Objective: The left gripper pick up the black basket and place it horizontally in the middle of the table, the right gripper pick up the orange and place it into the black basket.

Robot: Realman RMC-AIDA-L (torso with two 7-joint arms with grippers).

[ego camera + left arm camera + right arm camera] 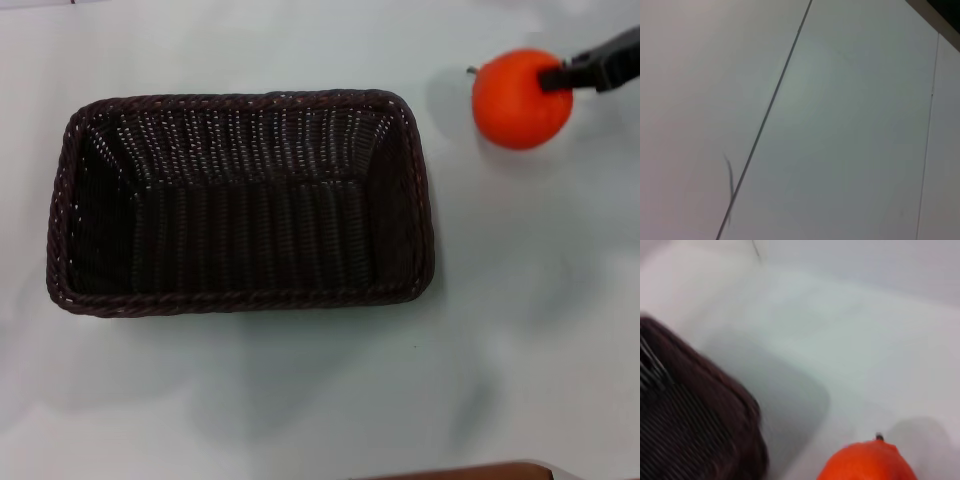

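The black basket (240,205) lay with its long side across the middle of the tabletop (520,330), open side up, nothing inside it. The orange (522,99) was beyond the basket's far right corner, apart from the rim and outside the basket. The right gripper (556,77) reached in from the right edge of the head view, its black tip against the right side of the orange; whether the fruit sat on the tabletop or hung just above it could not be told. In the right wrist view the orange (867,462) appeared close up, with the basket (695,425) corner beside it. The left wrist view showed bare tabletop (840,140) only; the left gripper appeared in no view.
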